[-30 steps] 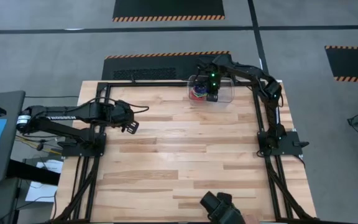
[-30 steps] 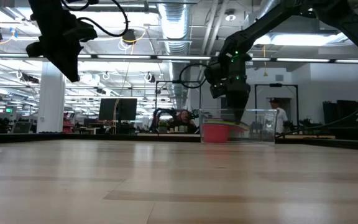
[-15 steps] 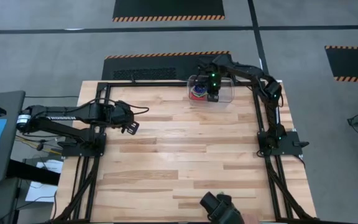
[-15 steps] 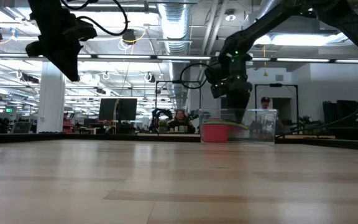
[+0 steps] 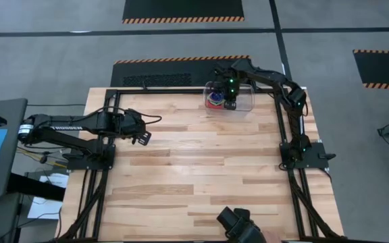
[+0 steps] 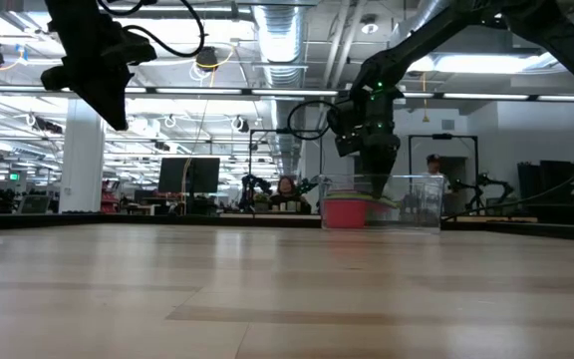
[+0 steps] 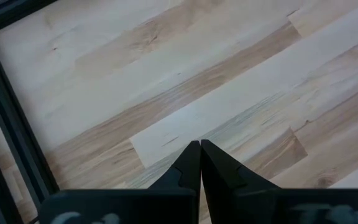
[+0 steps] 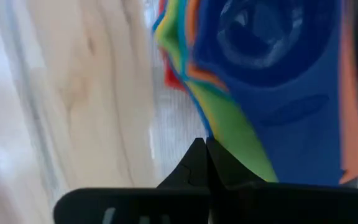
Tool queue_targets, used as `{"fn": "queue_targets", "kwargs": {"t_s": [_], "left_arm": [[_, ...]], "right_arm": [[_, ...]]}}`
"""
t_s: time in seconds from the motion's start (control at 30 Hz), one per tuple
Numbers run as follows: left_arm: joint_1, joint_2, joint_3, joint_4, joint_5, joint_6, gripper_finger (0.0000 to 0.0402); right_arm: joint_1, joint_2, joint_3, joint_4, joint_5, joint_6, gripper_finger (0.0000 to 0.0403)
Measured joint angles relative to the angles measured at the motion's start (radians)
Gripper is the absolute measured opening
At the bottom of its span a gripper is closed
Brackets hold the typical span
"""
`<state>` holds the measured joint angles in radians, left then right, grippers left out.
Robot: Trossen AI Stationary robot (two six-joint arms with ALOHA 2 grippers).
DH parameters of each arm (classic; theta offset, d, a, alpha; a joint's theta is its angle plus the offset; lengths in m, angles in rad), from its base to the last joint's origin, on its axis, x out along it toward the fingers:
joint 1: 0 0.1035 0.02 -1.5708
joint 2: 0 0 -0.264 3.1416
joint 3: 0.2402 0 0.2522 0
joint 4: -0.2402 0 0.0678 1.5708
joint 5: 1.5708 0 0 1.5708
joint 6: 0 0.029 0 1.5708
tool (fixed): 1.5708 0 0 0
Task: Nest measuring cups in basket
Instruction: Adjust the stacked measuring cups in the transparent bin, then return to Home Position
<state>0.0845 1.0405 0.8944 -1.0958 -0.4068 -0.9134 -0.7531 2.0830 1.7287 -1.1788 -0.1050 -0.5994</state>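
Right pincer (image 5: 230, 103) above basket (image 5: 246, 102) at desk's (image 5: 194, 169) far edge, fingers clenched together, gripping nothing, tips just over stacked cups (image 8: 260, 81). Cups nested inside basket: dark blue on top, green, orange, red beneath. Left pincer (image 7: 199, 149) clenched, empty, hanging over bare desk at left side.

High view: straight down over the whole tabletop (image 5: 194, 169) and both arms. Low view: at tabletop height, level toward the room behind; shares the basket (image 6: 382, 202) with the high view. Left wrist view: close above bare wood. Right wrist view: very close on the measuring cups (image 8: 260, 81).
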Motion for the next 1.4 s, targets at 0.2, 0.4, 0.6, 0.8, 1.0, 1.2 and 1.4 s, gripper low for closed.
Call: {"fn": "queue_targets", "kwargs": {"t_s": [0.2, 0.4, 0.6, 0.8, 1.0, 1.2, 1.4], "left_arm": [[0.000, 0.000, 0.000, 0.000, 0.000, 0.000, 0.0000], [0.000, 0.000, 0.000, 0.000, 0.000, 0.000, 0.0000], [0.000, 0.000, 0.000, 0.000, 0.000, -0.001, 0.0000], [0.000, 0.000, 0.000, 0.000, 0.000, -0.016, 0.0000], [0.000, 0.000, 0.000, 0.000, 0.000, -0.017, 0.0000], [0.000, 0.000, 0.000, 0.000, 0.000, -0.017, 0.0000], [0.000, 0.000, 0.000, 0.006, 0.000, -0.016, 0.0000]], "right_arm": [[-0.004, 0.000, 0.000, 0.067, 0.015, 0.012, 0.0000], [0.006, 0.000, 0.000, -0.034, 0.001, 0.015, 0.0000], [0.003, 0.000, 0.000, 0.043, 0.017, -0.011, 0.0000], [-0.015, 0.000, 0.000, 0.094, 0.079, 0.010, 0.0000], [-0.015, 0.000, 0.000, 0.065, 0.081, 0.031, 0.0000], [0.002, 0.000, 0.010, -0.054, 0.078, 0.032, 0.0001], [0.029, -0.001, 0.144, -0.201, 0.080, 0.093, 0.0003]]}}
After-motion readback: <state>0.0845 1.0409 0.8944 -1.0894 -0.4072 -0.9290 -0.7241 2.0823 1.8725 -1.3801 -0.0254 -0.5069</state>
